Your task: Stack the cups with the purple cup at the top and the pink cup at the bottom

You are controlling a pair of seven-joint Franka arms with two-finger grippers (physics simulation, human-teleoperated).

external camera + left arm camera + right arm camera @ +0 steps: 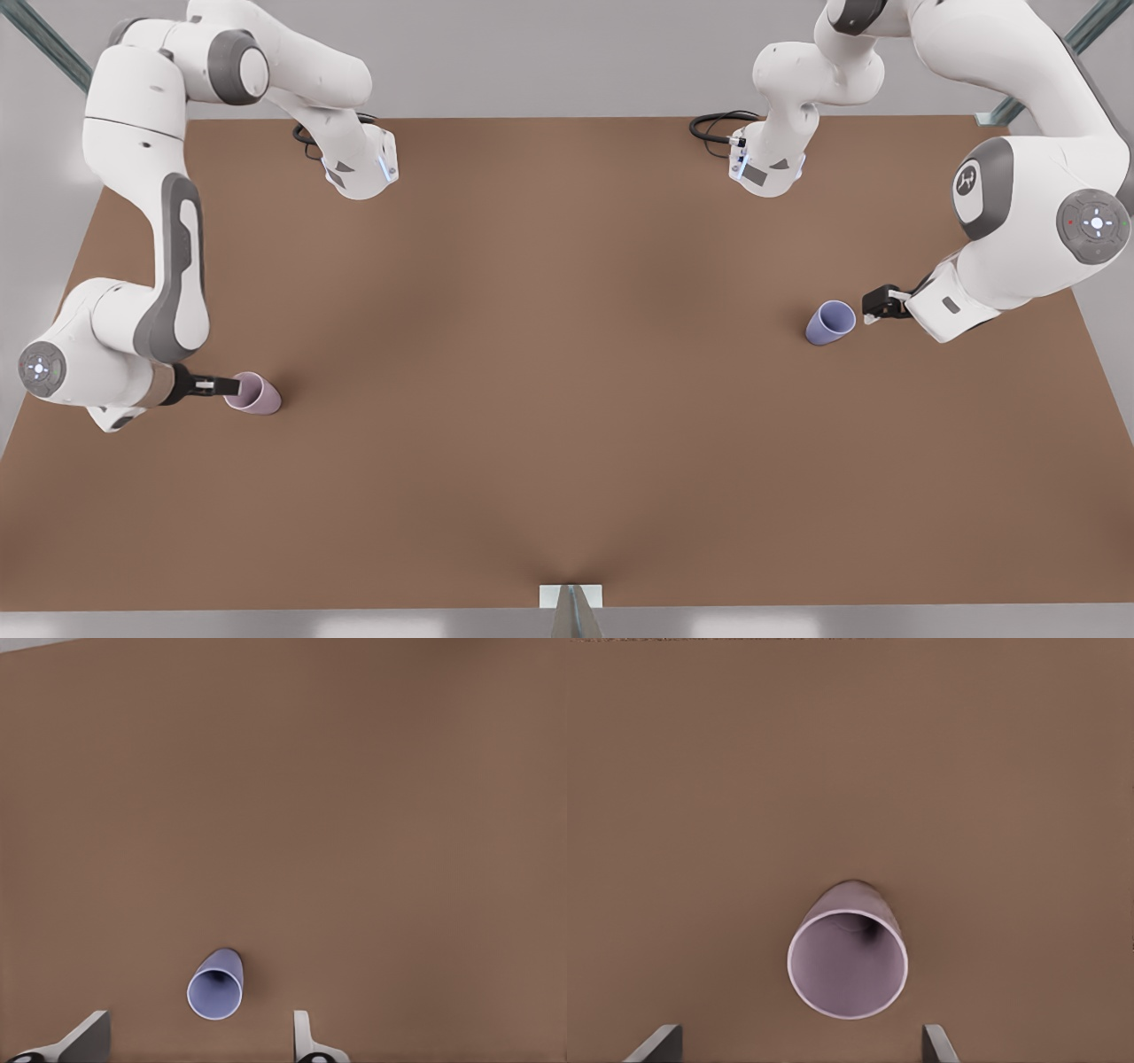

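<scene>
Two empty upright cups, pink cup (254, 393) under spread right claw (232, 386), purple cup (830, 322) beside spread left claw (873, 310).

Two cups stand on one brown table (567, 372): one pink cup (255, 393) at the lower left of the front view, one purple cup (829, 322) at the right of centre. Two white robot arms work the scene, one down each side of the frame, each carrying one two-finger gripper. That makes two grippers: the right gripper (232, 386) at the pink cup, the left gripper (866, 312) just beside the purple cup. Each wrist view shows one cup, the purple cup (215, 985) in the left, the pink cup (848, 953) in the right, between two spread fingertips.
</scene>
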